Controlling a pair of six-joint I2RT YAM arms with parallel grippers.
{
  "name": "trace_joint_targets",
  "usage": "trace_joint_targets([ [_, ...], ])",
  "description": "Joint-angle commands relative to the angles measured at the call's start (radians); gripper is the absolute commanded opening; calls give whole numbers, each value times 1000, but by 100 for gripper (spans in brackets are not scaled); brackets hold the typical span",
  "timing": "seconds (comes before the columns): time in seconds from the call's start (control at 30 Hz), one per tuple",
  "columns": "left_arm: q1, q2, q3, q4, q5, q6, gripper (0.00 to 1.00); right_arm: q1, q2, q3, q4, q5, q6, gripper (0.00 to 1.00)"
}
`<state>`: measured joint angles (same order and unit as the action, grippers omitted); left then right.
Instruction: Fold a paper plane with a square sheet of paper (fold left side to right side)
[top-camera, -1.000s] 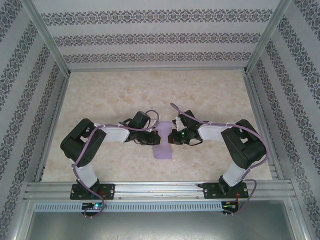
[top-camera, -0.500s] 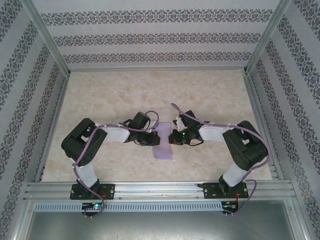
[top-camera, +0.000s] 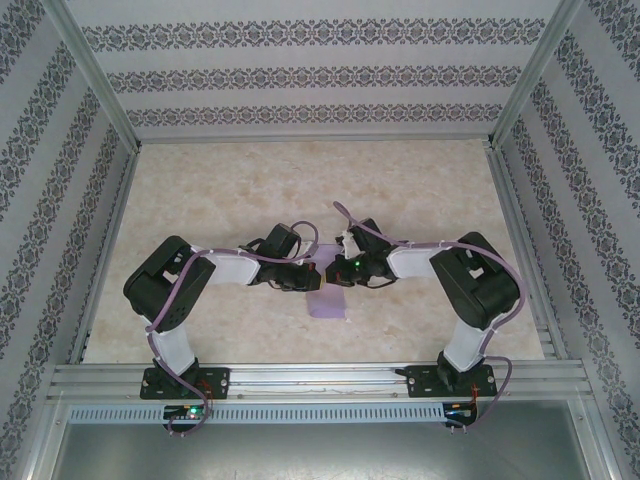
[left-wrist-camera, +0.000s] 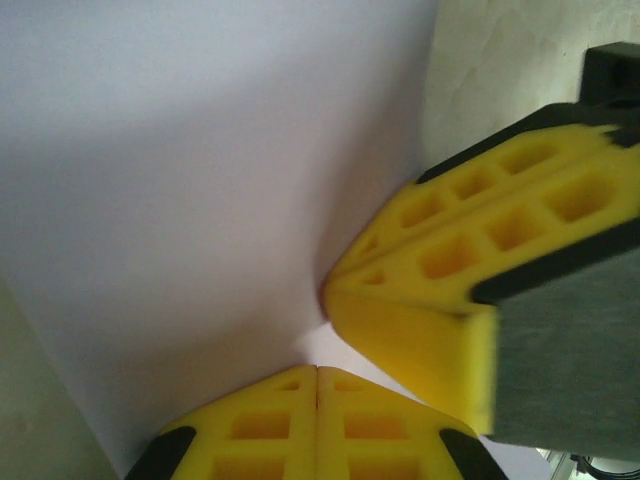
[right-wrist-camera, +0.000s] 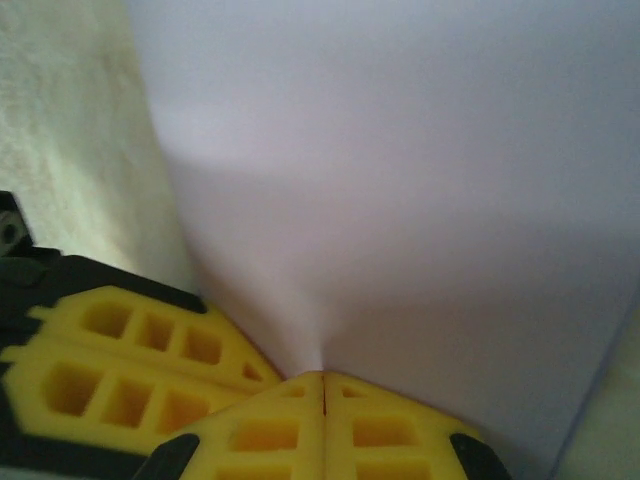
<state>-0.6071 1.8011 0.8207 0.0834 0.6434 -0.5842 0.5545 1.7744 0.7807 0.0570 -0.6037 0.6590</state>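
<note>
Paper sheet (top-camera: 326, 305): mid-table, between both grippers

Top cam: lavender strip lies on table (top-camera: 220, 190), L gripper (top-camera: 311, 279) & R gripper (top-camera: 331, 272) meet over it. Wrist cams: both pairs of jaws together, tips on sheet. Pinch on paper: can't tell.

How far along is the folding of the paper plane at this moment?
Done: the sheet of paper already lies folded into a narrow strip. In hand: the left gripper and right gripper, both shut, meet tip to tip on it. Left: further folds; the grippers hide the final shape.
</note>
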Motion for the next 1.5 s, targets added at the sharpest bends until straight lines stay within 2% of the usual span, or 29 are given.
trace_joint_targets([
  [0.0, -12, 29, -4, -43, -34, 9, 2, 8, 32, 28, -11, 59, 8, 0],
  [0.4, -32, -81, -133, -33, -33, -33, 2, 7, 66, -20, -114, 219, 26, 0],
  [0.7, -51, -173, -257, 31, -26, -105, 2, 9, 62, -26, -106, 208, 10, 0],
  [0.93, -42, -274, -165, -27, -54, -106, 2, 16, 58, -29, -92, 194, 8, 0],
  [1.2, -49, -153, -59, 20, 2, -96, 2, 23, 67, -24, -94, 201, 10, 0],
  [1.47, -78, -58, -97, 96, 21, -131, 2, 24, 69, -23, -110, 211, 3, 0],
])
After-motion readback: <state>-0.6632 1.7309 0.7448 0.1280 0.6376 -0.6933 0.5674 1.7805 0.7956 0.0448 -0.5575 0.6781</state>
